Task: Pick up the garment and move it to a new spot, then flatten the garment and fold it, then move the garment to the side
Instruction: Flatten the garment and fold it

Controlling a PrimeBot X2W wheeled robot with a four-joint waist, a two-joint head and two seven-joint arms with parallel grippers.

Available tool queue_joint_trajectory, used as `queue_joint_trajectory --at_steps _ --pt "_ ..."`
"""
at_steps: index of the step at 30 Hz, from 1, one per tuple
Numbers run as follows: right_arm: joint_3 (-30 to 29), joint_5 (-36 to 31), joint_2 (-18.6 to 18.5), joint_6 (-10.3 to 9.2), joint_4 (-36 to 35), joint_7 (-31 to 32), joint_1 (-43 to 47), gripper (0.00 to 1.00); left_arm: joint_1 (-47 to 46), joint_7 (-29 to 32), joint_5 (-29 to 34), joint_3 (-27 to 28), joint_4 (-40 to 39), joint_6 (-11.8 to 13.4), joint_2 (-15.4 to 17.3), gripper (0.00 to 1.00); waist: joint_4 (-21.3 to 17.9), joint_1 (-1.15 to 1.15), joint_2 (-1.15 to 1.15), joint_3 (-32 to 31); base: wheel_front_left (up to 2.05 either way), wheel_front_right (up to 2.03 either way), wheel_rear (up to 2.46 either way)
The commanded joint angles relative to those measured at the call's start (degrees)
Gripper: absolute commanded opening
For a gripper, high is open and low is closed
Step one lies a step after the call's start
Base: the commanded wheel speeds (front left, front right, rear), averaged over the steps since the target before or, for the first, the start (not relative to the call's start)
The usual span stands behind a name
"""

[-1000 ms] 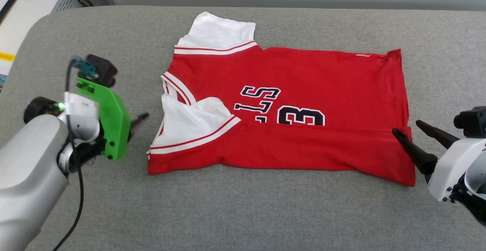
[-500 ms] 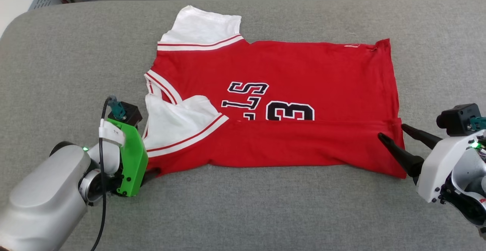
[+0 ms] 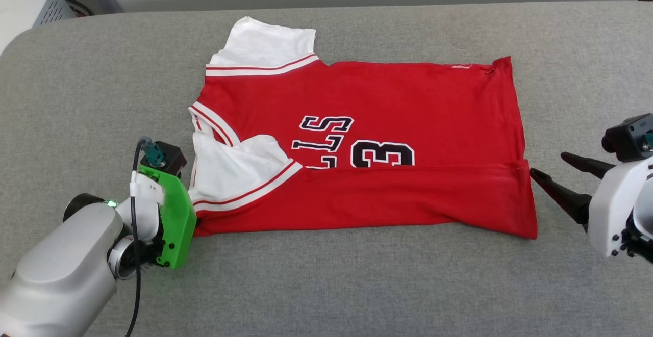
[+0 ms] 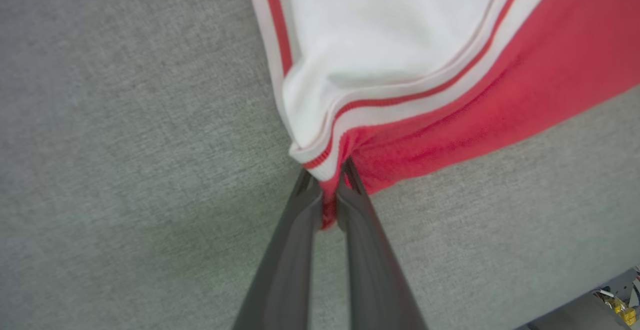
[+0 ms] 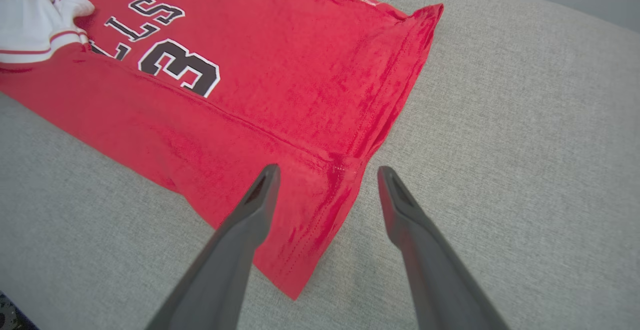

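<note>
The garment (image 3: 408,102) lies spread on the grey padded surface, a red jersey with white sleeves, its near long edge folded over the black lettering. My left gripper (image 4: 325,180) is shut on the garment's (image 4: 450,95) near-left corner, pinching red cloth and striped trim; in the head view its green housing (image 3: 176,219) hides the fingers. My right gripper (image 3: 548,164) stands open just right of the hem. In the right wrist view the right gripper (image 5: 327,170) has its fingers either side of the garment's (image 5: 280,70) folded hem corner, above the cloth.
The grey surface (image 3: 326,286) has bare room in front of the garment and on both sides. A white cabinet (image 3: 30,0) stands beyond the far left corner. The surface's edge (image 4: 600,285) lies well behind my left gripper.
My left gripper came down to the garment's near-left corner and shut on it. My right gripper stayed open by the hem, drawn back slightly. The head camera shifted.
</note>
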Motion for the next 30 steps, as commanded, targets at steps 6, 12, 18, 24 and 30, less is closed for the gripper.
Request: queue_joint_trajectory --at_steps 6,12,18,24,30 --pt "0.90 2.13 -4.57 -0.05 -1.46 12.45 -2.87 1.00 1.14 -2.00 0.08 -0.04 -5.49 -0.06 2.34 0.00 0.57 0.00 0.00 -1.30 0.00 0.00 0.00" --pt "2.52 2.63 -3.61 -0.05 1.23 18.87 -3.00 1.00 0.76 -2.28 0.77 0.30 -10.42 0.94 3.67 0.00 1.41 0.00 0.00 0.32 0.00 0.00 0.00" --pt "4.72 1.58 5.29 -0.05 11.75 16.57 -2.81 1.00 1.07 -2.66 1.67 0.20 -13.18 2.59 4.27 0.00 2.12 0.00 0.00 2.67 0.00 0.00 0.00" --pt "9.19 1.79 8.02 -0.05 15.88 13.99 -2.36 0.11 2.32 -3.42 1.47 0.09 -12.97 3.16 4.43 0.00 2.10 0.00 0.00 2.73 0.00 0.00 0.00" --pt "8.81 3.49 5.58 -0.05 14.24 8.50 -2.96 0.00 4.49 -5.24 0.13 0.81 -12.70 3.57 5.02 0.00 1.54 0.00 0.00 -0.64 0.00 0.00 0.00"
